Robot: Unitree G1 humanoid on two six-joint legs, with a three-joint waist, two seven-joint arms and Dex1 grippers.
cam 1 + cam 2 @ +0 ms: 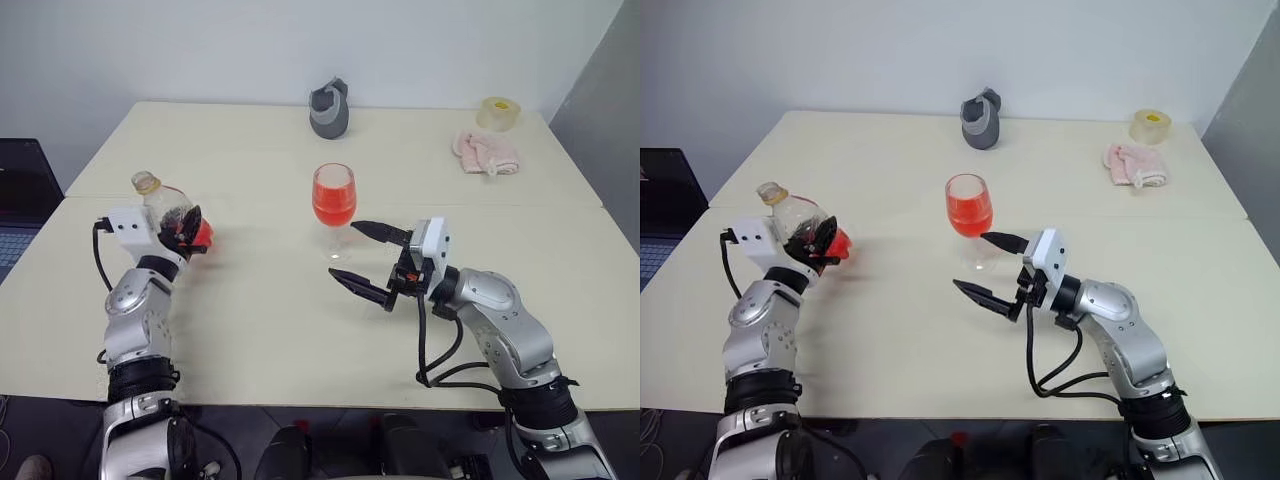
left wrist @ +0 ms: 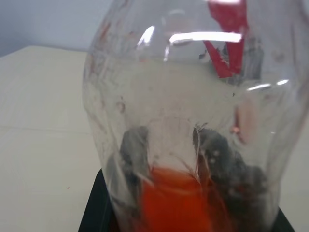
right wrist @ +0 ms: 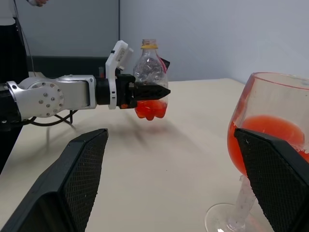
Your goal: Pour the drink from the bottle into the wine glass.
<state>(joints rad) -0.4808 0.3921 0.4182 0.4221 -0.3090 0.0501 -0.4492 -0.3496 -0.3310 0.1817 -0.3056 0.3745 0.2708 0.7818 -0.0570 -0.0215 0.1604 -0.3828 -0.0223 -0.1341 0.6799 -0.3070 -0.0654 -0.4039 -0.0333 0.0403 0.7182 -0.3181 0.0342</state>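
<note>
The left gripper (image 1: 190, 232) pinches the bottle (image 1: 165, 208) upright above the table (image 1: 250, 330), a little red drink (image 3: 149, 109) pooled at its base. The right gripper (image 1: 362, 262) hangs with fingers spread wide, empty, at five o'clock of the wine glass (image 1: 334, 205), which stands mid-table, roughly half full of red.

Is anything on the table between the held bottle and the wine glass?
Nothing visible: bare table lies between the bottle in the left gripper and the glass. The open right gripper hangs about level with the glass's bowl.
</note>
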